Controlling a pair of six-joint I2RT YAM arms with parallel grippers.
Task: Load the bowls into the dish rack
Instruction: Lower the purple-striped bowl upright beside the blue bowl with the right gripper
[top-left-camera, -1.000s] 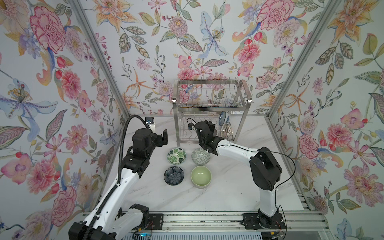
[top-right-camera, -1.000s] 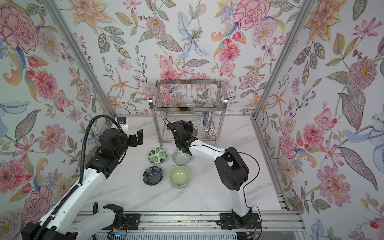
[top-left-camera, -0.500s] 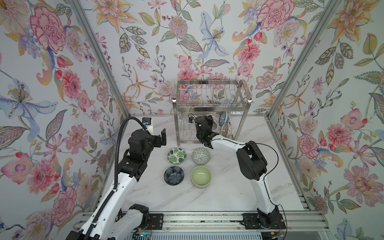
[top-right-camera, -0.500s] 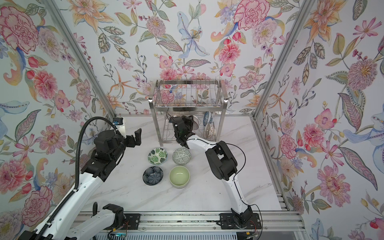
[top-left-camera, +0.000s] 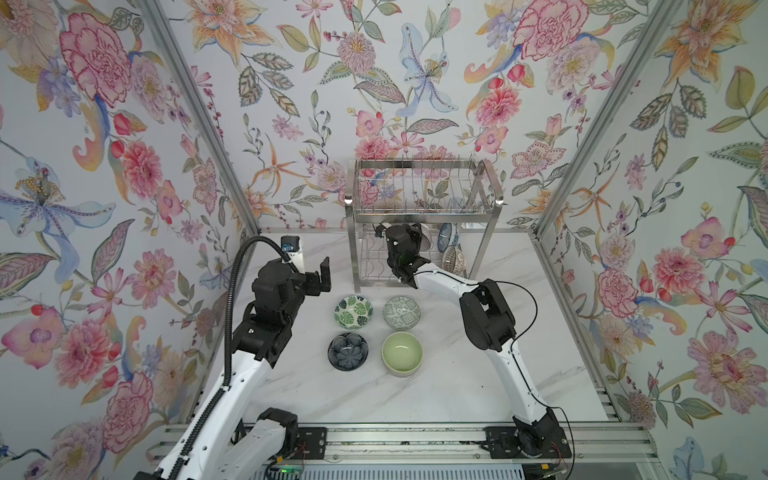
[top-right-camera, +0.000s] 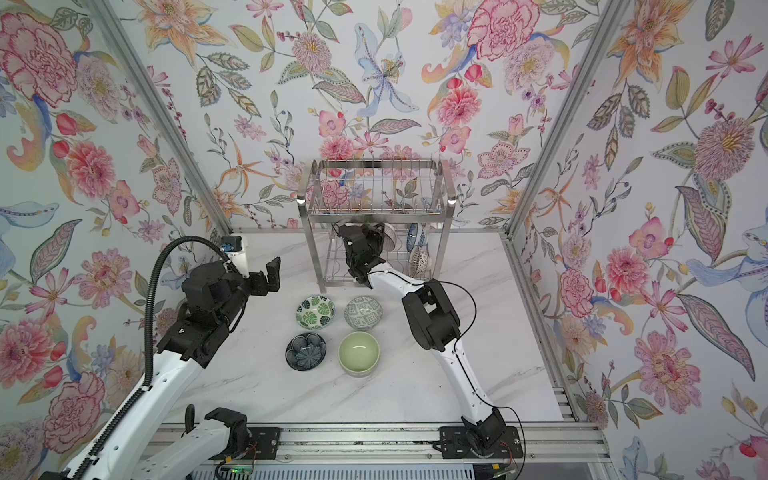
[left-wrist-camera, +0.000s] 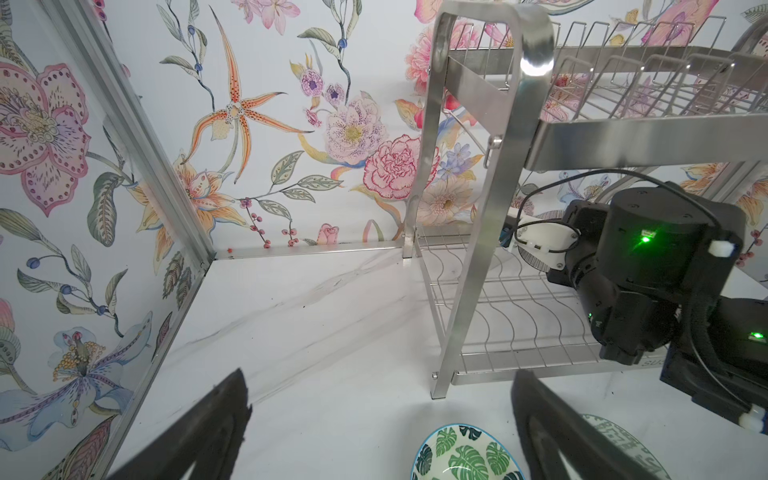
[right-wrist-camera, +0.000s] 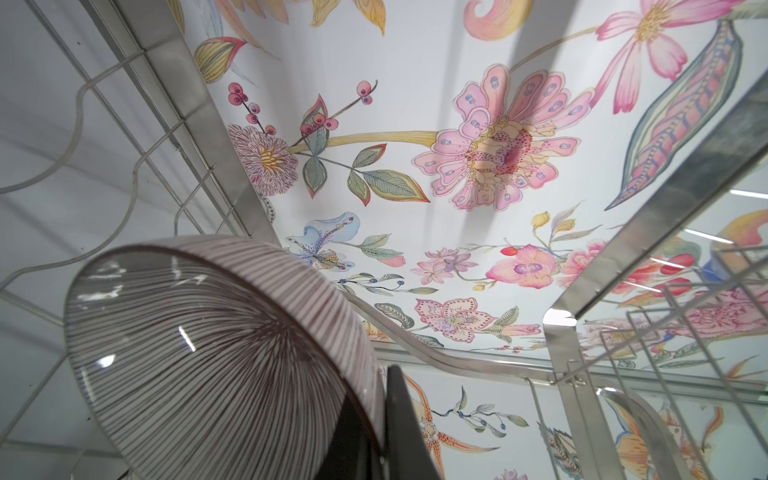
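Right jaws tight on ribbed bowl (right-wrist-camera: 208, 353) inside dish rack (top-left-camera: 419, 212); left jaws spread wide, empty, over bench (top-left-camera: 415, 395).

Shiny steel-wire dish rack (top-left-camera: 422, 212), glossy glazed ribbed bowl (right-wrist-camera: 208, 365), smooth marble-look tabletop (top-left-camera: 436, 395)

The right claw (right-wrist-camera: 380, 424) moved the ribbed bowl (right-wrist-camera: 216, 353) into the rack (top-left-camera: 422, 213).

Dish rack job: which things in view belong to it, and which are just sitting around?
Job:
- dish rack
- ribbed bowl, held by the right gripper
- blue floral bowl and lattice bowl, already racked
- leaf-print bowl, geometric bowl, dark flower bowl and green bowl, on the table

Just there:
- floral walls
- base rail
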